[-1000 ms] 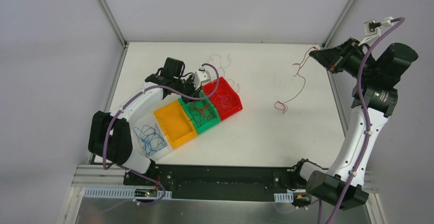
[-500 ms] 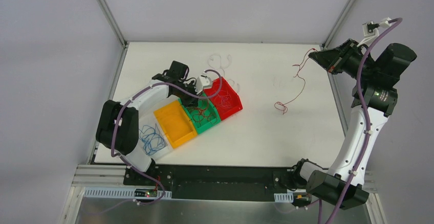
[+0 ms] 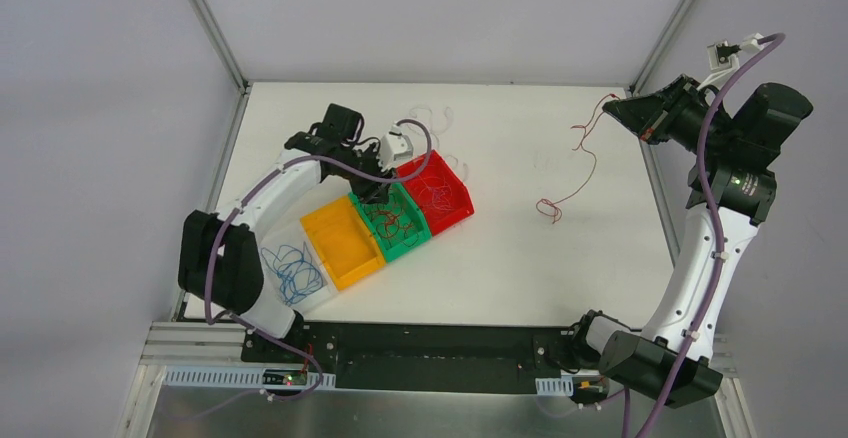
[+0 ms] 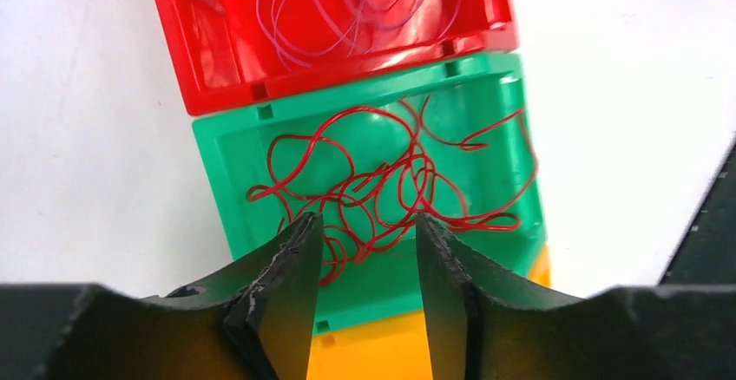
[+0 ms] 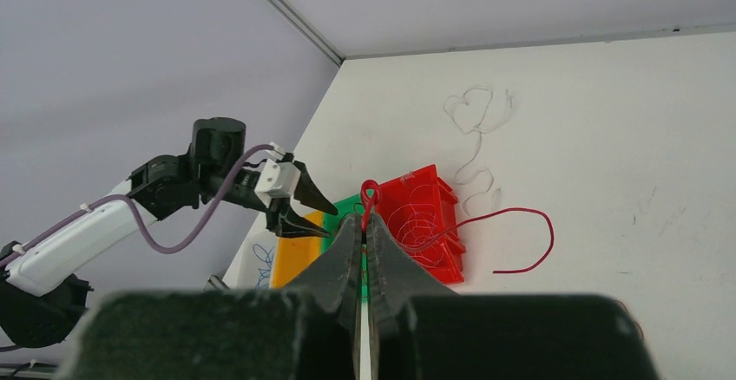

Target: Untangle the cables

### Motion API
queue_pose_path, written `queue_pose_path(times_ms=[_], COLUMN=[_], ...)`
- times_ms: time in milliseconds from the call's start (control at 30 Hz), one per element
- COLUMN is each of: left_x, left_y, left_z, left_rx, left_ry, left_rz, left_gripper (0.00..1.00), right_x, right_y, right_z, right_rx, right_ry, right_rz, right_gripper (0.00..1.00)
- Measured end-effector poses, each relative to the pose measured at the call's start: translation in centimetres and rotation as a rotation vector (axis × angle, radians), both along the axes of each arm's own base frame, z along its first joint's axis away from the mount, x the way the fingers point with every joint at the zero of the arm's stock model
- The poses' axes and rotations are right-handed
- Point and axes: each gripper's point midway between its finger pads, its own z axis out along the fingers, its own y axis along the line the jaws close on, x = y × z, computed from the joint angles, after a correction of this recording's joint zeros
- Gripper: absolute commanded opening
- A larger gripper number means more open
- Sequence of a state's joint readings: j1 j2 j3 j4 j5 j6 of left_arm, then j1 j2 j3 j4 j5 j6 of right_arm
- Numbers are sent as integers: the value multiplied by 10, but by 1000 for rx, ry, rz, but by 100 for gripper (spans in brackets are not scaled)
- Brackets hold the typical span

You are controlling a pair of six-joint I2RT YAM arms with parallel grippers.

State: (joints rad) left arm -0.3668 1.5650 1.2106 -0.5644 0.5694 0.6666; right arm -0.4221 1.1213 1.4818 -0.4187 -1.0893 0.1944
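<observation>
My right gripper [image 3: 612,106] is shut on a thin red cable [image 3: 580,173] and holds it high near the back right corner. The cable hangs down, and its curly lower end lies on the white table. In the right wrist view a small loop of the red cable [image 5: 370,196] sticks out above the shut fingertips [image 5: 364,219]. My left gripper [image 3: 375,190] is open and empty just above the green bin [image 3: 418,245]. In the left wrist view the gripper [image 4: 364,228] frames a tangle of red cables [image 4: 382,189] in the green bin [image 4: 234,154].
Four bins stand in a diagonal row: a clear one with blue cables [image 3: 292,268], an orange one [image 3: 343,241], the green one, and a red one [image 3: 462,205] with white cables. More white cable [image 3: 430,118] lies on the table behind the red bin.
My left gripper is still in nearly the same place, just over the green bin. The right gripper and its red cable have stayed still.
</observation>
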Motion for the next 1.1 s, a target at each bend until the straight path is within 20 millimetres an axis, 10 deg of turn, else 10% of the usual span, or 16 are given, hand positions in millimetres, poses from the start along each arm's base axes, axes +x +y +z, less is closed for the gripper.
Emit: queue_pose_path(times_ms=[267,467,700,933,1100], left_x=[-23,-42,-30,-30,-19], left_y=[-31,-50,-8,-30,-65], left_z=[34,-11,-55,17,77], left_rx=[-74,17,158,-55,-210], left_ry=[-20,116,197,103,28], left_rz=[-97,-104,56,11,-35], left_gripper=[66,56,55,70,71], right_x=[0,0,-4,-15,-19], right_y=[0,1,13,37,29], right_z=[0,1,5,23,-24], right_rx=[0,4,43,104,-47], right_ry=[-2,2,21,17,83], right_rz=[0,2,48,150,109], right_gripper=[0,0,0,0,0])
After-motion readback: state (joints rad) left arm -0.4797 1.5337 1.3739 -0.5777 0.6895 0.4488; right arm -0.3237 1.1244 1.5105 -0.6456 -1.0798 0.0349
